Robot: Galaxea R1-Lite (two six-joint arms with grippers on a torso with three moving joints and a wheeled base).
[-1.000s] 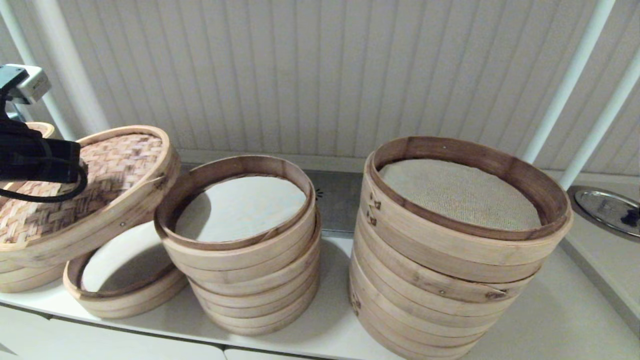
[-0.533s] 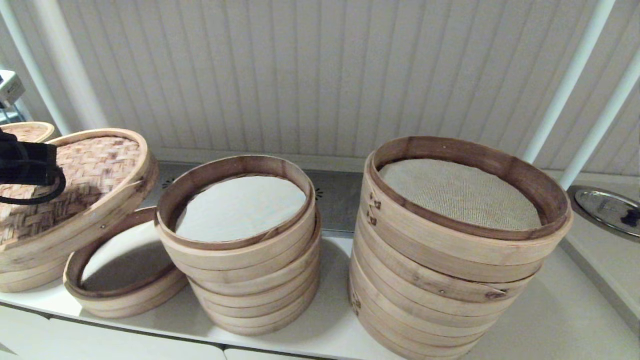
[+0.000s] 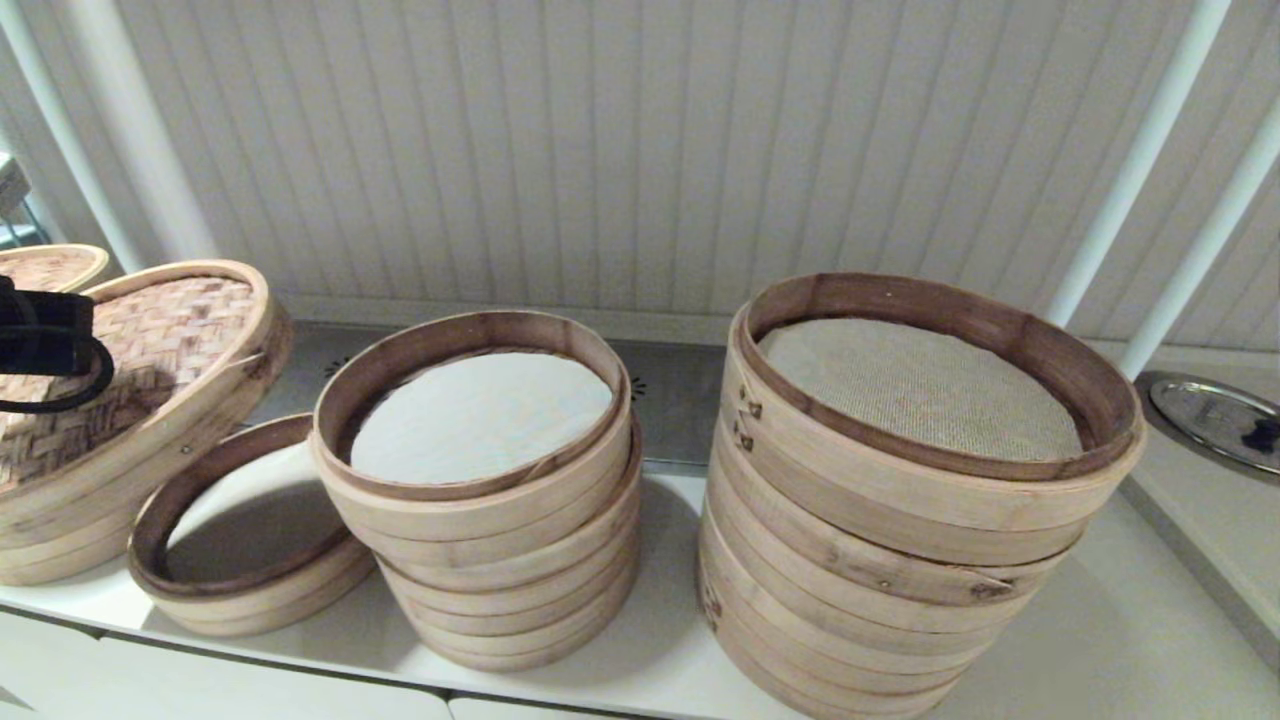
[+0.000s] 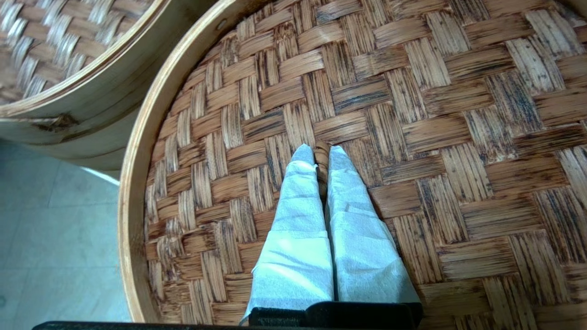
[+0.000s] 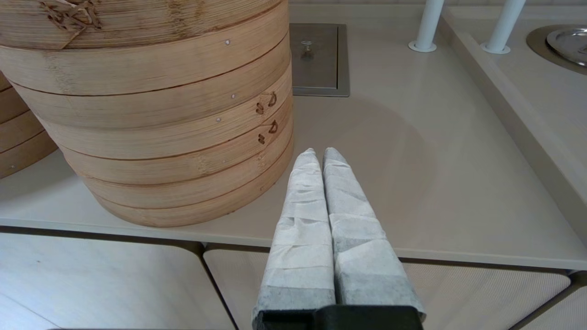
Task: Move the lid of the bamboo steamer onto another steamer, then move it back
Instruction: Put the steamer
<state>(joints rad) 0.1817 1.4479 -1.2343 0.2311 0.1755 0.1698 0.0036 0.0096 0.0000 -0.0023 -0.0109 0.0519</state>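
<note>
The bamboo steamer lid (image 3: 170, 330), with its pinkish-brown woven top and pale band rim, hangs tilted at the far left, its right edge raised. It is above the pale tiers (image 3: 50, 555) there and clear of the low single steamer (image 3: 250, 590). My left gripper (image 4: 322, 153) is shut on the lid's small centre loop handle (image 4: 322, 158); its black arm (image 3: 45, 335) crosses the lid in the head view. The medium steamer stack (image 3: 500, 540) with the white liner stands uncovered to the right. My right gripper (image 5: 319, 153) is shut and empty.
The wider, taller stack (image 3: 900, 580) with a beige mesh liner stands at the right, and my right gripper hovers beside its base (image 5: 183, 192) over the counter's front edge. A second woven lid (image 4: 59, 55) lies just behind the held one. White poles (image 5: 426, 23) rise at the back.
My left gripper has carried the lid leftward and lower, away from the medium stack. The low single steamer is now uncovered. The right arm has not moved.
</note>
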